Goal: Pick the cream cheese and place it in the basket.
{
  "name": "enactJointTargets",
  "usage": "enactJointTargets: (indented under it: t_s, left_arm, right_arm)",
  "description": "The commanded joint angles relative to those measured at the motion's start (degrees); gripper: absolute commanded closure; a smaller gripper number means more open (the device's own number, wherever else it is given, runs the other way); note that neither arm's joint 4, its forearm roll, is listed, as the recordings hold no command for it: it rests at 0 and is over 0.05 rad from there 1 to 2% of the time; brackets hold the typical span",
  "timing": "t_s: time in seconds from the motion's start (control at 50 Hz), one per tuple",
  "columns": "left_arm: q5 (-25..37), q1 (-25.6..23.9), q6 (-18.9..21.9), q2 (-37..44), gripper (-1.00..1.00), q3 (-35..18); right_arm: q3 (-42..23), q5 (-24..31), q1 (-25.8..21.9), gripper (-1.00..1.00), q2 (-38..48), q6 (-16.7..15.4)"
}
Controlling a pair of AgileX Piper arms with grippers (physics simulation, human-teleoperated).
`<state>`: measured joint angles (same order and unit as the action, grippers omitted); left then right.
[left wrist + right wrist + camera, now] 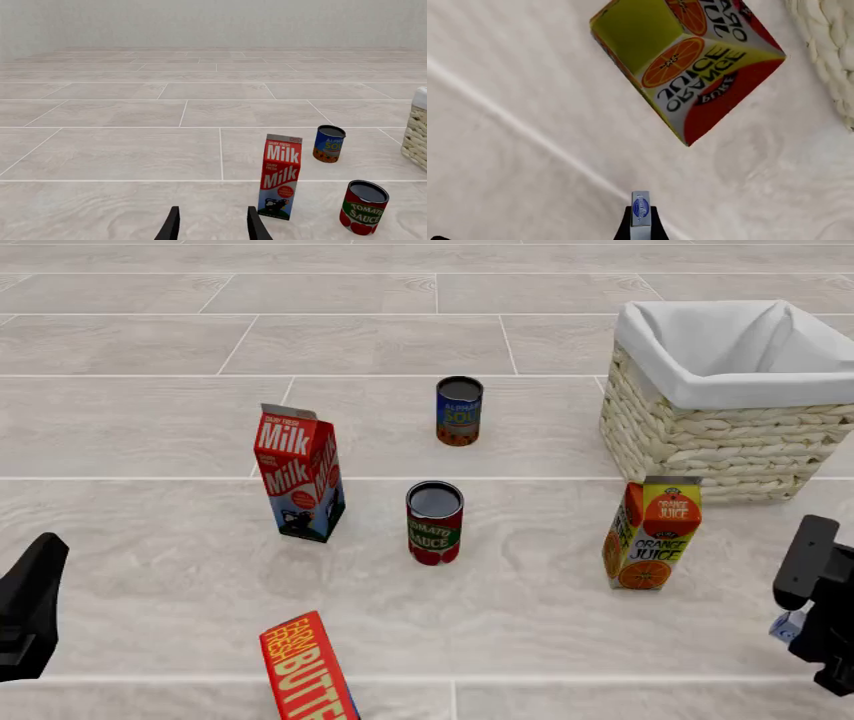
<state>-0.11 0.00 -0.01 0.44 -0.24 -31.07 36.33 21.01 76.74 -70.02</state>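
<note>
A: R gripper (640, 227) — what's it got?
B: I've got the cream cheese (640, 208) pinched edge-on, jaws closed on it, near the OJ carton (650, 532). Basket (694, 435) sits beyond that carton.
A: L gripper (213, 225)?
B: Jaws apart, holding nothing, by the milk (279, 176).

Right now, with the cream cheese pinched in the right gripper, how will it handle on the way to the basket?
The cream cheese looks stiff and probably light: a small flat box. Held edge-on in the right gripper, it might pivot or slip. The basket looks wide open, so dropping it in seems forgiving.
</note>
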Motion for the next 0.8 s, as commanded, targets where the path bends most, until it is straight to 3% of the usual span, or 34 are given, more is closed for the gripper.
enactJointTargets:
  t_s: [0.02,0.06,0.08,0.12,0.14,0.18,0.24,0.36,0.38,0.4,0.58,0.66,0.7,0.72,0.74,0.8]
  left_arm:
    - [0.0,0.0,0.0,0.0,-1.00,0.0]
    - [0.0,0.0,0.0,0.0,-1.00,0.0]
    - [0.0,0.0,0.0,0.0,-1.00,0.0]
    - [0.0,0.0,0.0,0.0,-1.00,0.0]
    - [0.0,0.0,0.0,0.0,-1.00,0.0]
    - [0.0,0.0,0.0,0.0,-1.00,0.0]
    - [0.0,0.0,0.0,0.0,-1.00,0.0]
    - [0.0,0.0,0.0,0.0,-1.00,0.0]
    - [0.0,0.0,0.0,0.0,-1.00,0.0]
    - [0.0,0.0,0.0,0.0,-1.00,0.0]
    - [0.0,0.0,0.0,0.0,-1.00,0.0]
    - [0.0,0.0,0.0,0.0,-1.00,0.0]
    - [0.0,0.0,0.0,0.0,-1.00,0.0]
    - [0.0,0.0,0.0,0.0,-1.00,0.0]
    - [0.0,0.0,0.0,0.0,-1.00,0.0]
    - [0.0,0.0,0.0,0.0,-1.00,0.0]
  right_arm:
    - [-1.8,5.4,-0.1,1.00,-6.9,2.5]
    - [-1.9,6.6,-1.1,1.00,-8.2,3.2]
    - [-2.9,7.5,-3.0,1.00,-8.9,5.7]
    - [-6.7,9.9,-8.3,1.00,-9.0,14.7]
    - [-7.5,10.4,-9.5,1.00,-9.8,16.0]
    - [-7.8,10.6,-8.7,1.00,-11.4,14.3]
    - [-9.1,11.4,-9.0,1.00,-11.9,16.1]
    - [-12.9,12.9,-12.5,1.00,-14.4,23.6]
    - [-14.2,12.9,-13.0,1.00,-14.6,25.6]
    - [-16.5,13.5,-14.8,1.00,-14.8,30.2]
    - [-24.3,13.3,-14.6,1.00,-15.6,36.4]
    - [-28.4,14.4,-15.9,1.00,-15.6,41.3]
    - [-32.0,14.6,-17.3,1.00,-15.9,46.4]
    - [-32.0,14.6,-17.3,1.00,-15.9,46.4]
    - [-34.9,15.0,-20.0,1.00,-16.8,52.6]
    - [-35.3,14.7,-21.0,1.00,-17.3,53.4]
